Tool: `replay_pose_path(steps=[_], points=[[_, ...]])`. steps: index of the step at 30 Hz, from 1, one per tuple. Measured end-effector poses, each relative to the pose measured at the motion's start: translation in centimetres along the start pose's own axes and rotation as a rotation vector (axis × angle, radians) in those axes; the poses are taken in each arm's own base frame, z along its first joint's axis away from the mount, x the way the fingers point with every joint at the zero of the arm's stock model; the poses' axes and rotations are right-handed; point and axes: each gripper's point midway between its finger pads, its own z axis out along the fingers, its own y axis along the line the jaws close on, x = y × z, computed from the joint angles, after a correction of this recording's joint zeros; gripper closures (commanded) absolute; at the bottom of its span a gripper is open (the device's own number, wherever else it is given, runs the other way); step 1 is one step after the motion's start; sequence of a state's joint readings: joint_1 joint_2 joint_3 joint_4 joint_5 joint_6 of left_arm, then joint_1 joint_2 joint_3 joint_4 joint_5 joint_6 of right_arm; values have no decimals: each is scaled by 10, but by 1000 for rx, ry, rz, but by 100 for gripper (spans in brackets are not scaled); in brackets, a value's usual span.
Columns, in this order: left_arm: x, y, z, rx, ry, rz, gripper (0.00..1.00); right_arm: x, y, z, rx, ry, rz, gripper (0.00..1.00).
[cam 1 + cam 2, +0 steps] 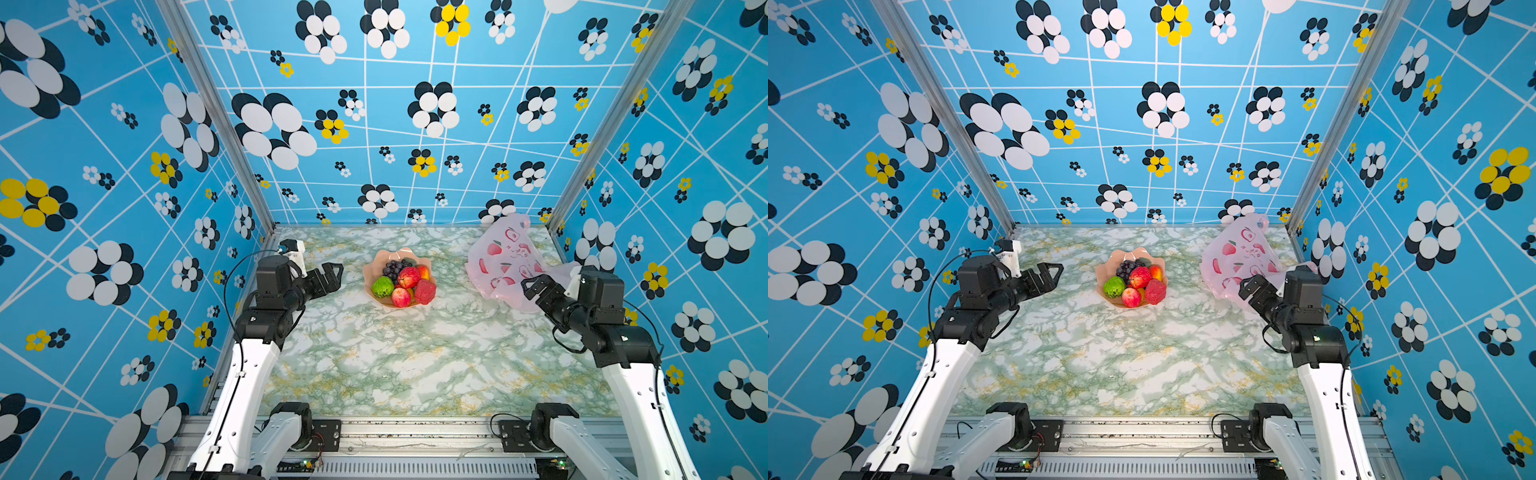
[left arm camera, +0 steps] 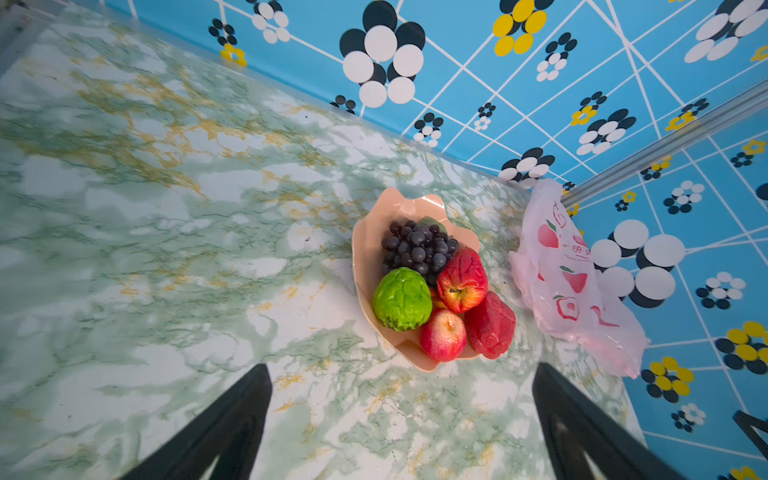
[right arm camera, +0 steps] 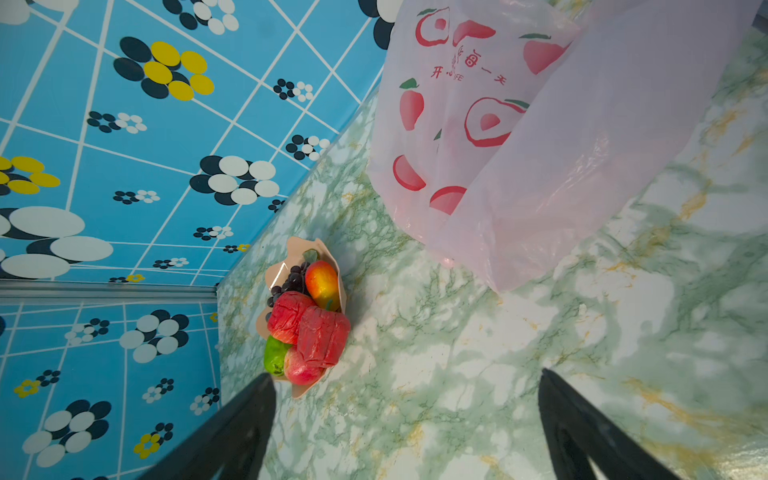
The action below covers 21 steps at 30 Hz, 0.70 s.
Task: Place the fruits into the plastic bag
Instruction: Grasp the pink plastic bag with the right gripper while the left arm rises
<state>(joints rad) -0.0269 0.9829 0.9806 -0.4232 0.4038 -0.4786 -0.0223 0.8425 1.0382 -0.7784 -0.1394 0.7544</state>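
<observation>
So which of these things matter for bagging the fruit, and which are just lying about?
Part of the job: grape bunch, back red apple, front red apple, bumpy green fruit, bumpy red fruit, mango-like fruit, plastic bag.

Just lying about: scalloped bowl holding the fruits, marble table.

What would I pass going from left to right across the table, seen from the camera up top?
left end effector → green fruit → bumpy red fruit, both in the bowl → plastic bag
</observation>
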Motion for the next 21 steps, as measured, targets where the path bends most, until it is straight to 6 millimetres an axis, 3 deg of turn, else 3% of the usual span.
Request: replay_pose_path(steps=[7,13,21], points=[[21,-9,2,48,99,-110,1,12,-14,18,56,62,185,1],[38,-8,-2,38,176,-175,1,1,-21,35,56,53,345,1],[44,-13,-8,48,205,-213,1,20,-59,71,100,102,539,1]])
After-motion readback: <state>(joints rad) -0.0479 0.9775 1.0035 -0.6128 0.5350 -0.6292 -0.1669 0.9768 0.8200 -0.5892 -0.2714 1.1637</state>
